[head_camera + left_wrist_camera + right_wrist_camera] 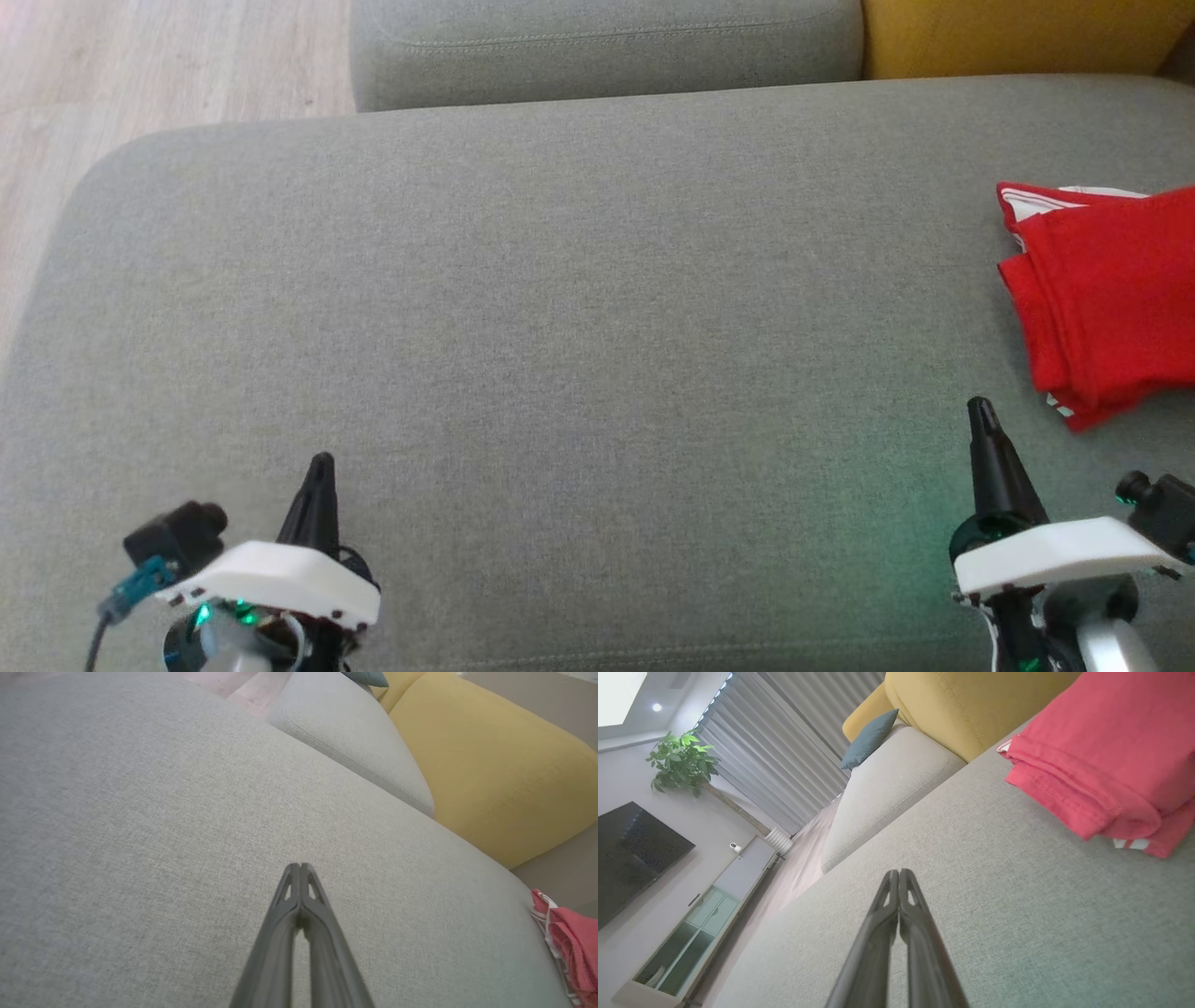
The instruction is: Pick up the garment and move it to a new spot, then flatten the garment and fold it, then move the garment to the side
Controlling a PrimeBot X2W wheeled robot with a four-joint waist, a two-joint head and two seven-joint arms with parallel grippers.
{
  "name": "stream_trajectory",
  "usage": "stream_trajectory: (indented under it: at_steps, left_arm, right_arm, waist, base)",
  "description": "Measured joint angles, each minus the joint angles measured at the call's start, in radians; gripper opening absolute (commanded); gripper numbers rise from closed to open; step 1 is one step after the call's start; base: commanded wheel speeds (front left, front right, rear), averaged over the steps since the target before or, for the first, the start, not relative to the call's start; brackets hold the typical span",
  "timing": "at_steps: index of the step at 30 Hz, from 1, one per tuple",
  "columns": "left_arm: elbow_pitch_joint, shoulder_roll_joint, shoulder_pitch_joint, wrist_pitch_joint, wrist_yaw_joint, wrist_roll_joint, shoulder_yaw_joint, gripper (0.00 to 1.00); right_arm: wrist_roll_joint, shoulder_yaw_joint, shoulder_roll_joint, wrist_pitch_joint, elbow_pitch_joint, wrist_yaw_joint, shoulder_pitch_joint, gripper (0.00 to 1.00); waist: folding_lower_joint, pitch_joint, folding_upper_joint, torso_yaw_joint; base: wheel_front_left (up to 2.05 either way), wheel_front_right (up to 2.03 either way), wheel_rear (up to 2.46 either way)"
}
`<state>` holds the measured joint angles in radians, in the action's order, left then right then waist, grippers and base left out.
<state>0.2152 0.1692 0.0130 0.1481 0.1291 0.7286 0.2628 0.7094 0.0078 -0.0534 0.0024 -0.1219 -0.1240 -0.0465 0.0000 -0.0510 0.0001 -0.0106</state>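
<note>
A red garment (1106, 299) with white trim lies folded at the right edge of the grey cushion (560, 308), running out of the head view. It also appears as a red stack (1101, 760) in the right wrist view and as a sliver (572, 947) in the left wrist view. My right gripper (980, 408) is shut and empty, just left of and below the garment, apart from it; its tips (899, 872) meet over bare cushion. My left gripper (322, 459) sits at the lower left, shut and empty, its tips (300, 864) pressed together above the fabric.
A second grey cushion (607, 47) lies behind the big one, with a yellow cushion (1018, 37) at the back right. Wooden floor (140, 84) borders the left side. The right wrist view shows a blue pillow (871, 737), curtains, a plant (682, 763) and a TV cabinet (691, 933).
</note>
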Motion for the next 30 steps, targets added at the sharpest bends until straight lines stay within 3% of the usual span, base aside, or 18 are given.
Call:
stream_trajectory:
  at_steps: [30]
  left_arm:
    - [0.018,-0.035,-0.022,-0.087,-0.096,0.36,-0.116,0.0]
  right_arm:
    - [0.367,-0.032,-0.008,0.026,-0.058,0.0,0.042,0.0]
  waist:
    - [0.0,0.019,0.0,0.004]
  base:
    - [0.0,0.0,0.0]
